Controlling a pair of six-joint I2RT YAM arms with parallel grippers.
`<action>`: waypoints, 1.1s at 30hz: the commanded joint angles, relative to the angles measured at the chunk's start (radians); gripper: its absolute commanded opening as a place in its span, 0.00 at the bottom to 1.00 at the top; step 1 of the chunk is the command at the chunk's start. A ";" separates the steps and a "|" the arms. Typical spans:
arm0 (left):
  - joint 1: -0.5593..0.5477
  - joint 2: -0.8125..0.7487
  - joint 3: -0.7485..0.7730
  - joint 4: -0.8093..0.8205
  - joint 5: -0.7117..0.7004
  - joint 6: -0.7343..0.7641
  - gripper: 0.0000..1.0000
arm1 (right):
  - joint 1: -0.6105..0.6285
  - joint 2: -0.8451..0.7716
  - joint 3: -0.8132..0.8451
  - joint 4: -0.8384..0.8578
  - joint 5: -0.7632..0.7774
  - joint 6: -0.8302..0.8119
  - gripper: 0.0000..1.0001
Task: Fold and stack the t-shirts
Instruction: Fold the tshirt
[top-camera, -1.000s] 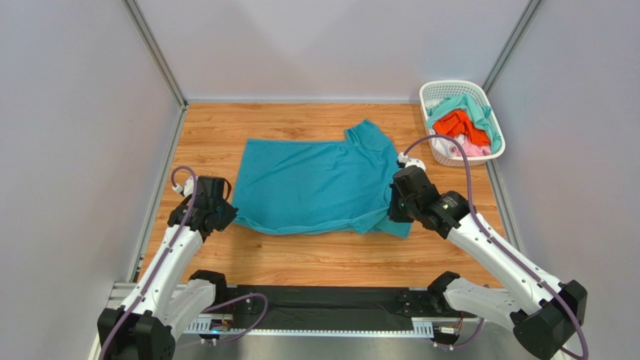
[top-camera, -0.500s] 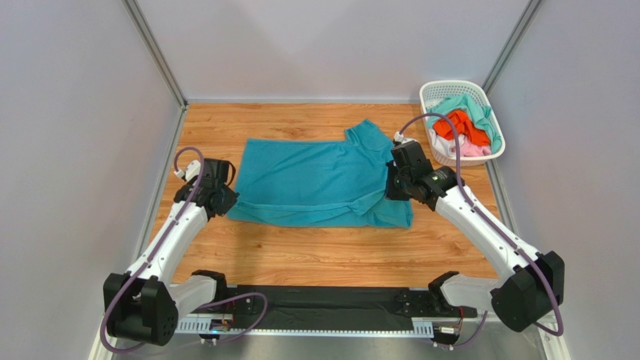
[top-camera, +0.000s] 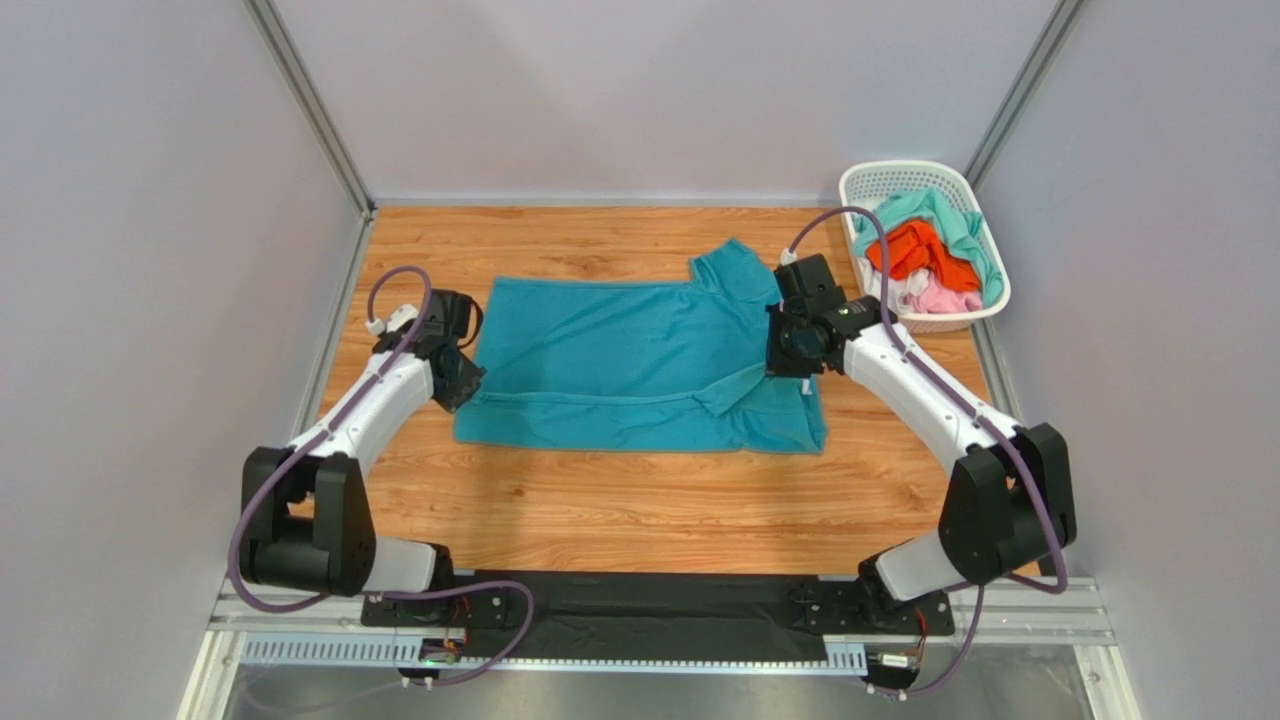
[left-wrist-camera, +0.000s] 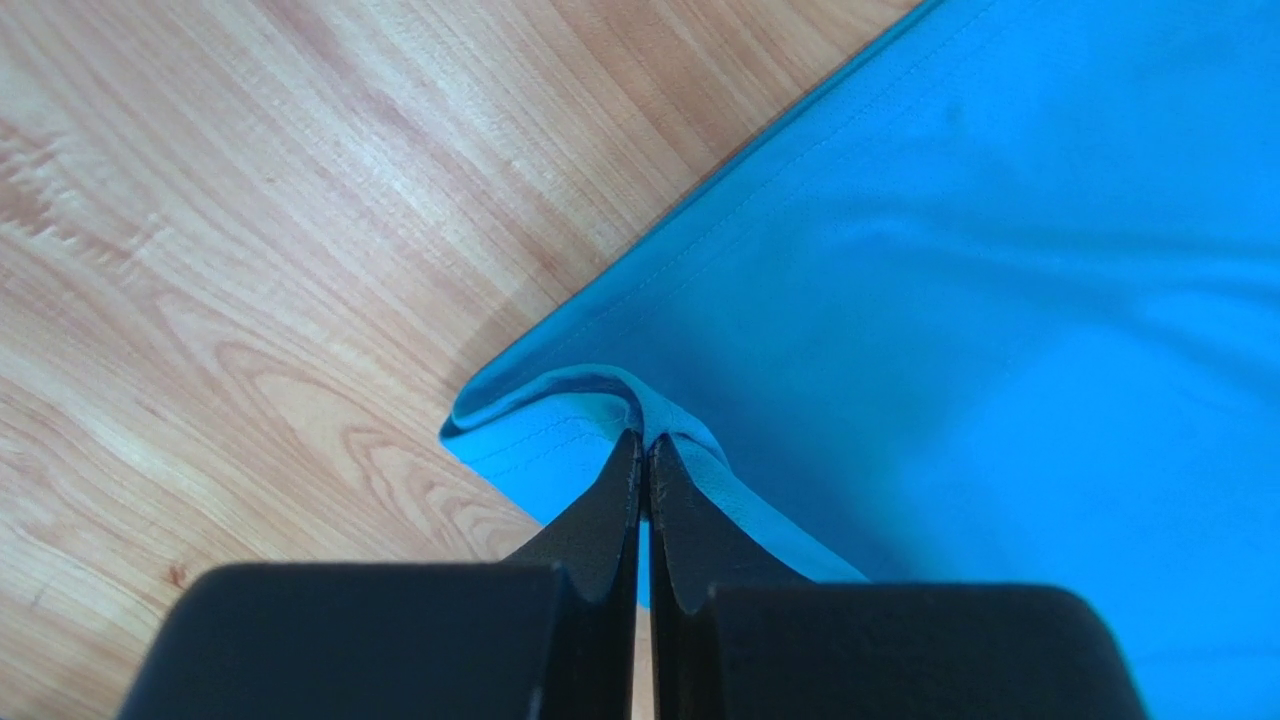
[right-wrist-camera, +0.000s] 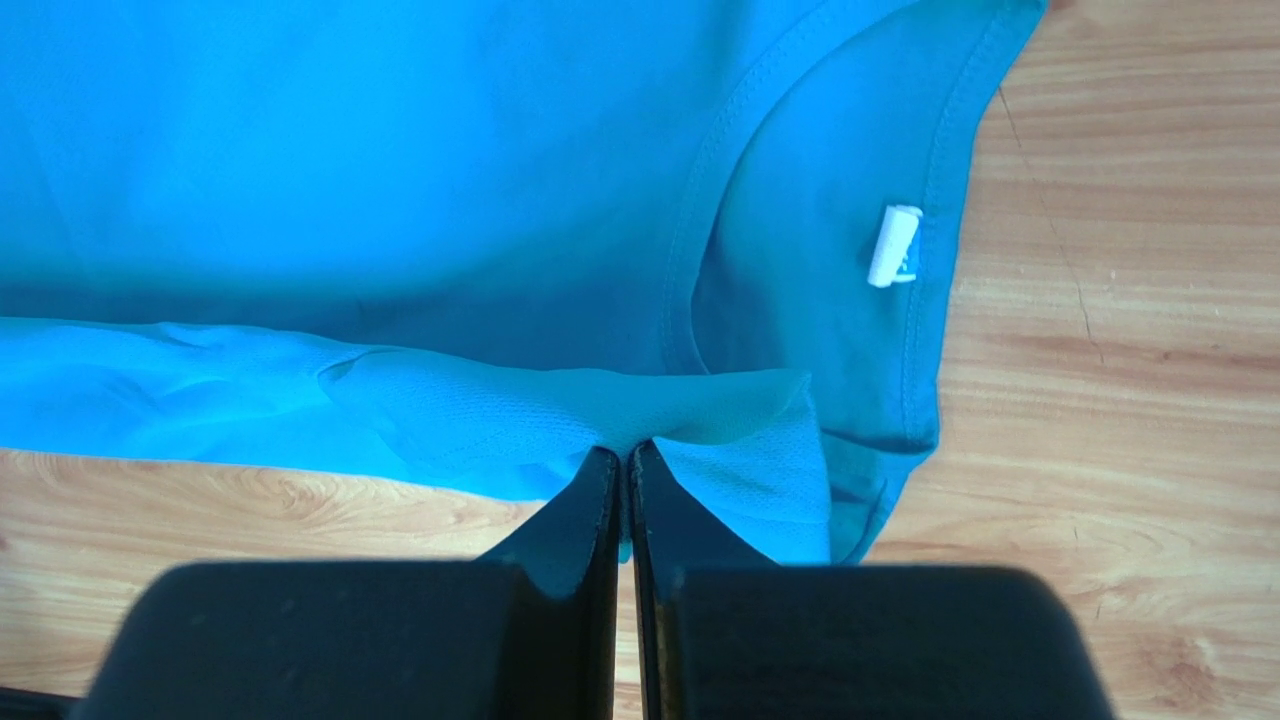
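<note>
The teal-blue t-shirt (top-camera: 631, 353) lies spread on the wooden table, its near edge folded up over the body. My left gripper (top-camera: 458, 375) is shut on the shirt's folded hem corner (left-wrist-camera: 601, 405) at the left end. My right gripper (top-camera: 792, 360) is shut on the folded edge (right-wrist-camera: 706, 405) by the neck opening; the white neck label (right-wrist-camera: 894, 245) shows beside it. One sleeve (top-camera: 736, 270) sticks out at the far right. Orange (top-camera: 909, 248), mint-green (top-camera: 947, 210) and pale pink (top-camera: 939, 300) shirts are in the basket.
A white lattice basket (top-camera: 879, 180) stands at the back right corner, close to my right arm. Grey walls and metal rails enclose the wooden table (top-camera: 631, 495). Bare wood lies in front of the shirt.
Both grippers have carried the shirt's near edge away from me and over its body, making a fold. The shirt now looks narrower front to back.
</note>
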 joint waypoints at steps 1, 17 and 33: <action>0.009 0.053 0.065 0.044 0.005 0.031 0.00 | -0.015 0.064 0.071 0.048 -0.034 -0.033 0.01; 0.021 0.167 0.149 0.050 0.042 0.111 1.00 | -0.022 0.351 0.259 0.068 0.119 0.021 0.55; 0.012 -0.131 -0.093 0.206 0.331 0.157 1.00 | 0.051 0.075 -0.088 0.282 -0.240 0.053 1.00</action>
